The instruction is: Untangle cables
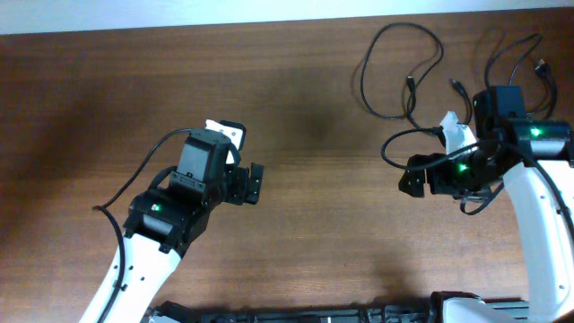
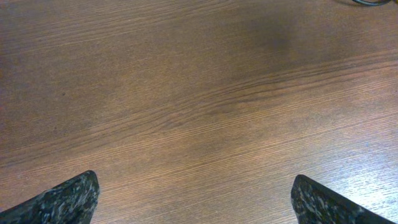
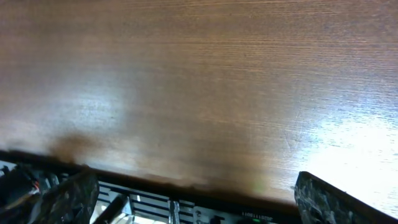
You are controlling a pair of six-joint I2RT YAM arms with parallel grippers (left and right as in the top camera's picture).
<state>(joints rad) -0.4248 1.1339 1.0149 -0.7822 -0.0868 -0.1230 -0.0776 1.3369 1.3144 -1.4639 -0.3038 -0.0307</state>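
- Overhead: my left hand hangs released over bare bench, left of middle, grasping nothing. My right hand is released too, over the right side. The cables lie in loose black loops on the far right part of the bench. One loop curves close by my right hand, and I cannot tell whether it touches.
- Left wrist: my fingers stand spread wide at the lower corners, with only wood grain between them.
- Right wrist: my fingers are spread just as wide, nothing between them. The bench edge runs across the bottom, with a dark rail beyond it.
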